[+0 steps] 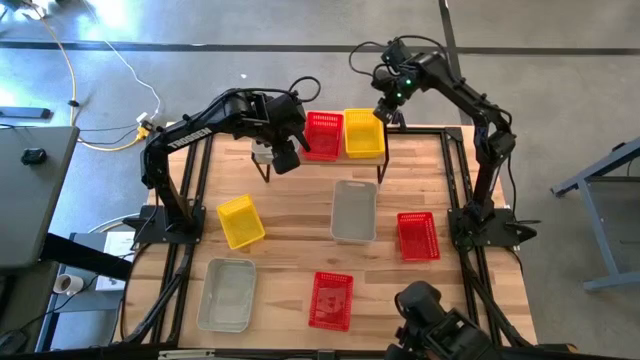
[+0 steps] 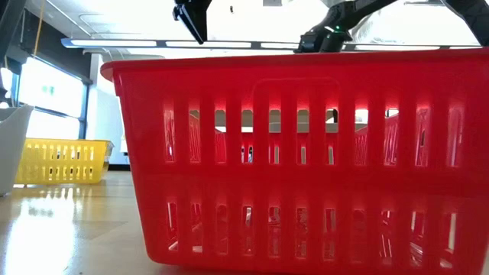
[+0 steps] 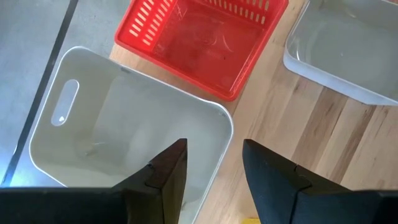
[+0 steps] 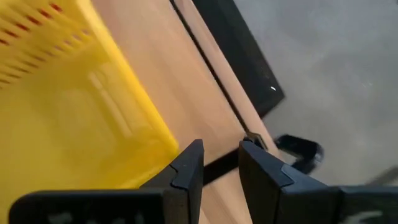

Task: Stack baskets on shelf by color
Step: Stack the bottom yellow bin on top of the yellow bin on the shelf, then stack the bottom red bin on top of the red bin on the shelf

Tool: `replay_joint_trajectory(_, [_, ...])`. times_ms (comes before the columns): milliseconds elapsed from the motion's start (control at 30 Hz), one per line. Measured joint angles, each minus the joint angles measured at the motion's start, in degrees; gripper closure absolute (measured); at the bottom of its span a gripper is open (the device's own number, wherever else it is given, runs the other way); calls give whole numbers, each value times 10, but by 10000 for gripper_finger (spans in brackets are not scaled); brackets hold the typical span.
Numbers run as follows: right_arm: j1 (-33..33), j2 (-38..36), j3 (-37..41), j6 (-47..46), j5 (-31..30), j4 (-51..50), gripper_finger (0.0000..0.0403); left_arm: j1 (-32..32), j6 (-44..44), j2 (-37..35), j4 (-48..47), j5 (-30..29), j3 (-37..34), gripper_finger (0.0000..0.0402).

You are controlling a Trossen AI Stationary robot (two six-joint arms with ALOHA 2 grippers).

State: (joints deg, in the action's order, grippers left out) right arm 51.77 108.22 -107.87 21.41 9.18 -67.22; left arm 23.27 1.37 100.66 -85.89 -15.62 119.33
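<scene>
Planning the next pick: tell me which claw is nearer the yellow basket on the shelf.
Right. The right claw sits at the far right edge of the yellow basket on the shelf; the left claw is over the shelf's left end, beyond the red basket.

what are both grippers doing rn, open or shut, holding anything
Left gripper: open, well above a pale grey basket on the shelf, not clamped.
Right gripper: open, holding nothing, beside the yellow basket on the shelf.

A robotics lab or workshop: a wooden worktop (image 1: 300,215) framed in black metal stands on a bare grey concrete floor (image 1: 560,90), a yellow cable (image 1: 72,75) trails across it, and long ceiling strip lights (image 2: 122,43) run overhead.
</scene>
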Motion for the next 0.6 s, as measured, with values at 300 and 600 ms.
replay_joint_trajectory(300, [-5, -15, 0, -2, -73, -10, 316, -1, 0, 0, -24, 0, 0, 257])
replay_joint_trajectory(600, [-5, -79, 0, -35, -96, -12, 316, -32, 26, -43, -39, 8, -49, 257])
